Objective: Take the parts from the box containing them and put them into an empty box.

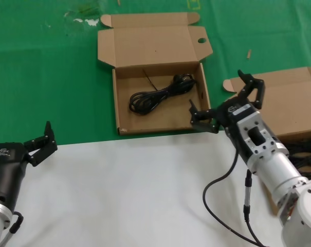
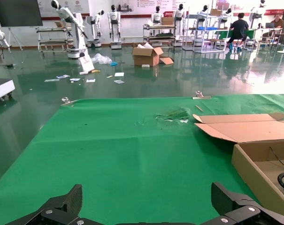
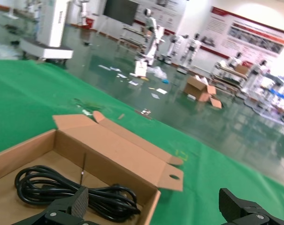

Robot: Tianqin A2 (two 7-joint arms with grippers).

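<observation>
The brown box with a round hole in its lid flap (image 1: 125, 105) lies open on the green cloth and holds one coiled black cord (image 1: 160, 93). My right gripper (image 1: 224, 100) is open and empty, just beyond that box's near right corner, between the two boxes. The right wrist view shows its fingertips (image 3: 76, 201) wide apart over the box's corner (image 3: 151, 197), with the cord (image 3: 62, 187) inside. The second cardboard box (image 1: 294, 100) lies at the right, mostly hidden by my right arm; dark cords (image 1: 305, 154) show in it. My left gripper (image 1: 39, 141) is open and empty at the near left.
A white sheet (image 1: 134, 190) covers the near part of the table, green cloth (image 1: 47, 72) the far part. The left wrist view shows the holed box's wall (image 2: 254, 164) at one side and open green cloth (image 2: 123, 150) ahead. My own black cable (image 1: 217, 195) hangs below the right arm.
</observation>
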